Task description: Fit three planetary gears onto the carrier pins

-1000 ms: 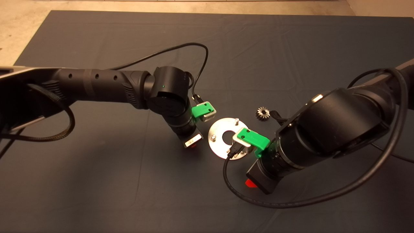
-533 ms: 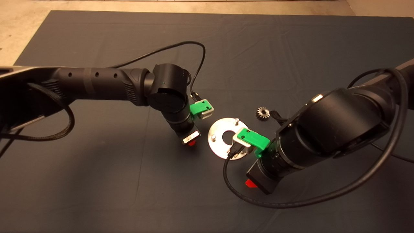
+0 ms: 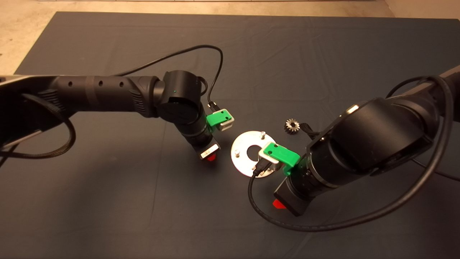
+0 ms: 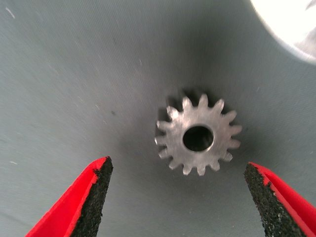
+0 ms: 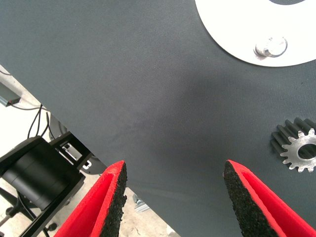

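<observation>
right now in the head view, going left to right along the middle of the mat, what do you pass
Black left arm → left gripper with its red fingers, at the disc's left → flat round silver disc with pins → small toothed grey gear lying on the dark mat → black right arm.

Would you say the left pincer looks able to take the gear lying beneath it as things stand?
Probably yes: the left pincer hangs open over that gear, which lies flat on the mat with nothing between.
</observation>
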You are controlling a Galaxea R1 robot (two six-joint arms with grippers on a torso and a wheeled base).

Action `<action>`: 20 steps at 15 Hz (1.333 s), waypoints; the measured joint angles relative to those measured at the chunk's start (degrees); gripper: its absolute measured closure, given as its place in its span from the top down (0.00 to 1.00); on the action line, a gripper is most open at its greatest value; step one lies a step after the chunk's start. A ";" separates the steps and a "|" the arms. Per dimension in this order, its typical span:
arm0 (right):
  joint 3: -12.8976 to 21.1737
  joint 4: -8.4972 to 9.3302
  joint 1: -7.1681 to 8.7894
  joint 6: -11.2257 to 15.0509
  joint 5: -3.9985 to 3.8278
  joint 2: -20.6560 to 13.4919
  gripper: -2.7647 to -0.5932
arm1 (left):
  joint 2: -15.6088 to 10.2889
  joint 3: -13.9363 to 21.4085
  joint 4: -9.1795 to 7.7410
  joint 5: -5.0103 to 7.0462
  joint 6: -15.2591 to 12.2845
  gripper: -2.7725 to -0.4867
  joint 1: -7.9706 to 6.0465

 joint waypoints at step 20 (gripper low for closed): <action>-0.01 0.06 0.00 0.00 0.02 0.20 0.39 | 0.76 -3.05 0.24 -1.10 3.02 0.68 1.79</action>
